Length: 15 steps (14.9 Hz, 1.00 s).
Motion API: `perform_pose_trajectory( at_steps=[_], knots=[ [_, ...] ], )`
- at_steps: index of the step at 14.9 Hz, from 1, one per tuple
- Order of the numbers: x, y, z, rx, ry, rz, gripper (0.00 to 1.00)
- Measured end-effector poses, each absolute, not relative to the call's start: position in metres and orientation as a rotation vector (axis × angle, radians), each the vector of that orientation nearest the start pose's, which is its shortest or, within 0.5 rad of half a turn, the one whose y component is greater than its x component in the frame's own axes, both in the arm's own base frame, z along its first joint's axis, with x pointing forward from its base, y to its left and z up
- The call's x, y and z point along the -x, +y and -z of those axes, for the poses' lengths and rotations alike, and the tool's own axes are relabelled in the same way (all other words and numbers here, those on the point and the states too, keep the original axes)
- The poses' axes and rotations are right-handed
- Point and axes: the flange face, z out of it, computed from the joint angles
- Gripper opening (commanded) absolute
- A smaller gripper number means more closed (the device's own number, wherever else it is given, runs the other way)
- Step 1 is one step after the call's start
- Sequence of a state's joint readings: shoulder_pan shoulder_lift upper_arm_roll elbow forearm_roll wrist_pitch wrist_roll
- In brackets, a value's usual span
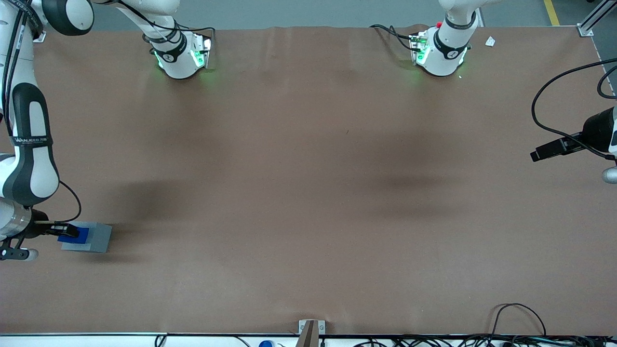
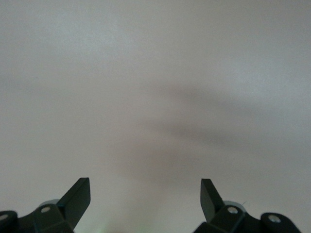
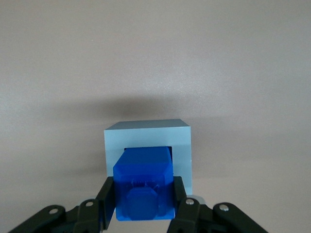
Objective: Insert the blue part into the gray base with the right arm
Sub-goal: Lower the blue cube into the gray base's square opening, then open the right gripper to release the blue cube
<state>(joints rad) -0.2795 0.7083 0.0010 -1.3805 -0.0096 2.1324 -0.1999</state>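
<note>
Blue part [image 3: 144, 184] — jaws-clamped by gripper [image 3: 144, 206] — entering gray base [image 3: 148, 133].

You see a blue part [image 3: 144, 184] of shiny, opaque plastic, smooth on its sides. The gray base [image 3: 148, 133] looks like dull, smooth plastic. The black gripper [image 3: 144, 206] holding the blue part over the base looks matt. The brown table [image 1: 308, 193] cover looks soft and flat. The right arm [image 1: 29, 144] has a glossy white shell.

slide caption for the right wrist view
Pincer holds bright blue plastic block over light gray box's square recess.
</note>
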Motion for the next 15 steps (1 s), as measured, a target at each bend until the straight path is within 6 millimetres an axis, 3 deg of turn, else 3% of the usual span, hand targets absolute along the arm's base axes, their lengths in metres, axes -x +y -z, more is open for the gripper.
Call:
perform_pose_trajectory(
  at_steps=[4, 6, 7, 11, 15],
  knots=[
    [-0.707, -0.203, -0.298, 3.156, 0.117, 0.064, 0.31],
    [-0.707, -0.203, -0.298, 3.154, 0.121, 0.065, 0.46],
    [-0.707, -0.203, -0.298, 3.153, 0.123, 0.065, 0.68],
    [-0.707, -0.203, -0.29, 3.149, 0.125, 0.058, 0.88],
    [-0.708, -0.204, -0.287, 3.147, 0.129, 0.076, 0.98]
  ],
)
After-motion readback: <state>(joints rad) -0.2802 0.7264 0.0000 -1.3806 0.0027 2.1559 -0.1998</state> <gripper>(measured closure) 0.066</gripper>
